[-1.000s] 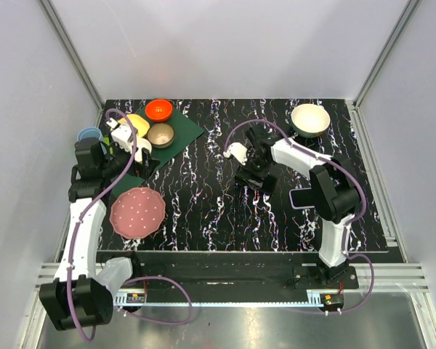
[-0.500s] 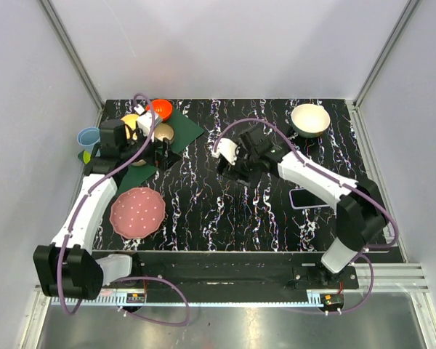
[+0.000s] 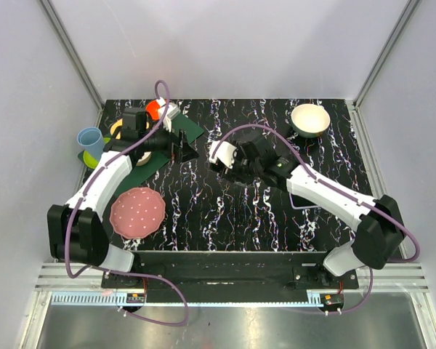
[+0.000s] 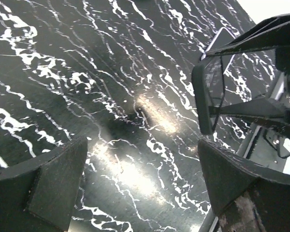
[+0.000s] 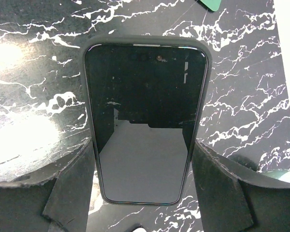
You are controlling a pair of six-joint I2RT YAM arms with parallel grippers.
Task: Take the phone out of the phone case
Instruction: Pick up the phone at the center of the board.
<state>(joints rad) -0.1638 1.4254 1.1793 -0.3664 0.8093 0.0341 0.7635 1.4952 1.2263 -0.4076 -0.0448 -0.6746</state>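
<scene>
Top view: over the middle of the black white-veined desk point(image 3: 203, 211), right gripper point(image 3: 229, 166) facing left gripper point(image 3: 180, 149), near but apart.

Left wrist: spread wide, nothing held, dark grey rubbery phone case point(image 4: 202, 96) just ahead.

Right wrist: clamped on the case's long sides, black glass smartphone point(image 5: 145, 130) seated inside.

Guessing pre-peel stage. Next up, pinching a case edge.

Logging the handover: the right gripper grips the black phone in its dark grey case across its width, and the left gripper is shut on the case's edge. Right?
Not quite. The left gripper is open and empty: the left wrist view shows only the black marbled table between its jaws. The right gripper does grip the black phone in its dark grey case across its width.
</scene>
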